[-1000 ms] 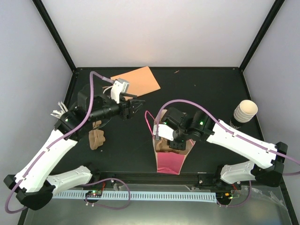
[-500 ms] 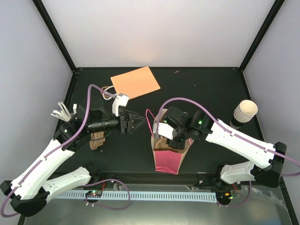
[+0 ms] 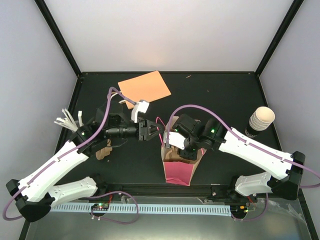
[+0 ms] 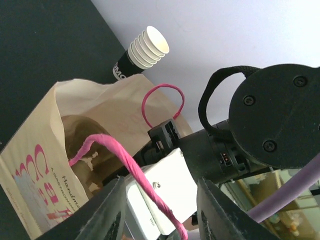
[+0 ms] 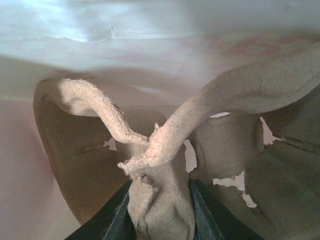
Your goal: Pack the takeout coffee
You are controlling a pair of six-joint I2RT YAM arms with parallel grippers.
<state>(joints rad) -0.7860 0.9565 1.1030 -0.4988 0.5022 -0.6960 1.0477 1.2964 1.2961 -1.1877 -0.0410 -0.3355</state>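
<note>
Cup (image 3: 261, 120) stack upright at table's (image 3: 220, 95) right edge, well apart from bag (image 3: 178, 172).
Light, crushable: I'd grip the stack gently. Left gripper (image 3: 152, 134) spread round handle (image 4: 125, 159); right gripper (image 5: 159, 210) pinches carrier (image 5: 165, 135).

Takeout coffee (image 3: 261, 120): stack of nested cream paper cups with a dark lower part, standing upright near the right edge of the table (image 3: 220, 90). Nothing is touching it. Top looks open, with no lid.
</note>
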